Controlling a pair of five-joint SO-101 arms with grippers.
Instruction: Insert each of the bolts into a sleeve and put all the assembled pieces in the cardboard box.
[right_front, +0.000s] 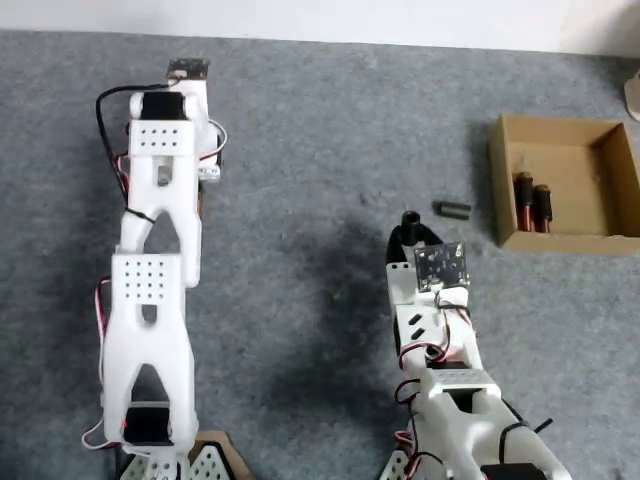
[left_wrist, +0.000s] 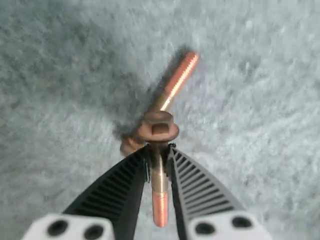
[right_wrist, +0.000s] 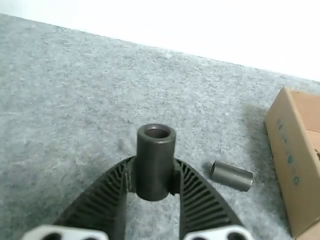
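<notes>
1. Left fingers are nearly closed, pinching a copper bolt on its shank just behind the flanged head. The threaded end points back toward my wrist. A second bolt lies on the grey counter beyond.
2. Risk: the pinch is narrow, so the bolt may pivot when tilted.
3. Right fingers are clamped around a dark sleeve, held upright with its bore open.
4. Risk: any misalignment would catch the threads on the rim.
5. A spare sleeve lies beside the cardboard box, which holds two assembled pieces. A brush could roll it.
</notes>
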